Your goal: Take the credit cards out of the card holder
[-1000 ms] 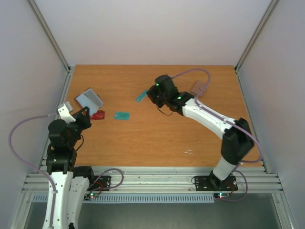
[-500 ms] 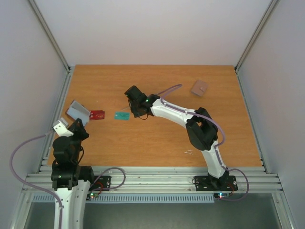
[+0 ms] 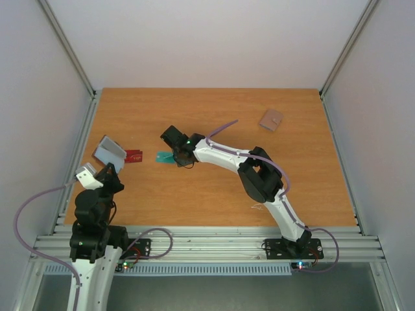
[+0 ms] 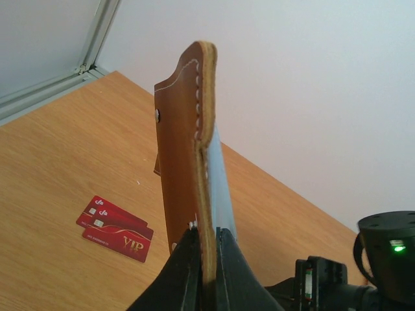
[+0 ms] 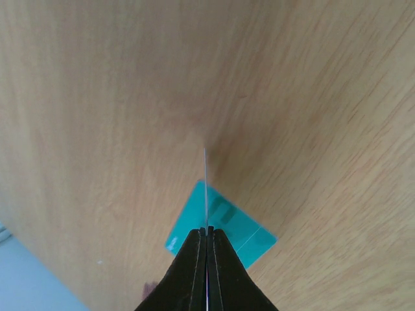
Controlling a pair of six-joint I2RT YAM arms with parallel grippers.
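**Robotics laboratory test cell.** Two white-and-black arms, the left arm (image 3: 91, 210) and the right arm (image 3: 262, 184), are standing bolted to a slotted aluminium rail (image 3: 207, 246) at the near edge of an orange-brown wooden table (image 3: 214, 194). Plain white panels (image 3: 207, 45) are enclosing the table on three sides, and aluminium profile posts (image 3: 68, 48) are framing them at the corners. Lilac cables (image 3: 26, 207) are looping from the arms, and small circuit boards (image 3: 126, 264) with lit indicator lights are sitting beside the arm bases.

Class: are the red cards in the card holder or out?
Out: the red cards lie on the table, apart from the card holder in the left gripper.
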